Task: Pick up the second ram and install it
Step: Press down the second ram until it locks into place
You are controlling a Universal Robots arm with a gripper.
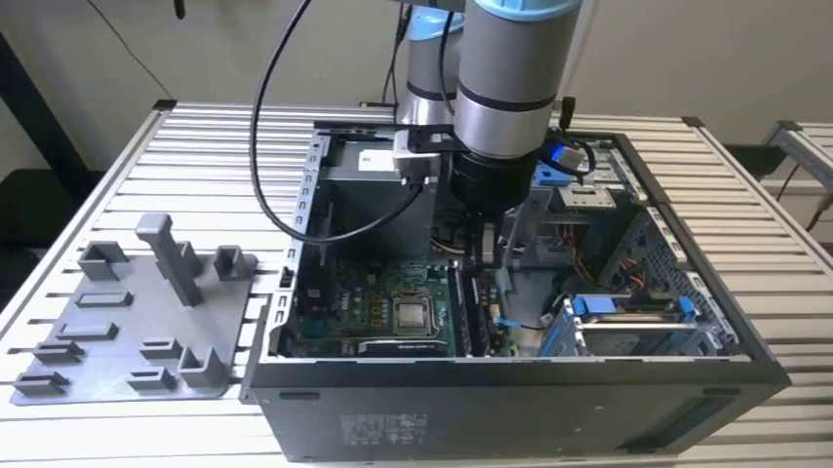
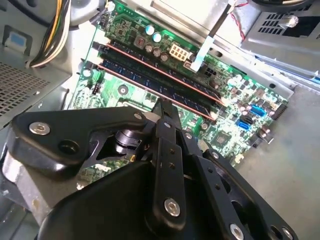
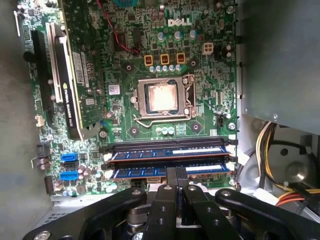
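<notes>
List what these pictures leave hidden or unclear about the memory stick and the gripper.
- Grip on the second memory stick: in both wrist views the gripper body covers its fingertips.
- Whether the stick is fully seated: in the first wrist view the gripper overlaps its middle, and its end clips are too small to judge.
- Memory slots in the exterior view: the arm blocks their far end.

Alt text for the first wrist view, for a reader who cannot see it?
The black hand sits over a blue ram lying in the motherboard slot nearest it, with another blue stick in the slot beside it. Farther off are the bare processor and an upright expansion card.
</notes>
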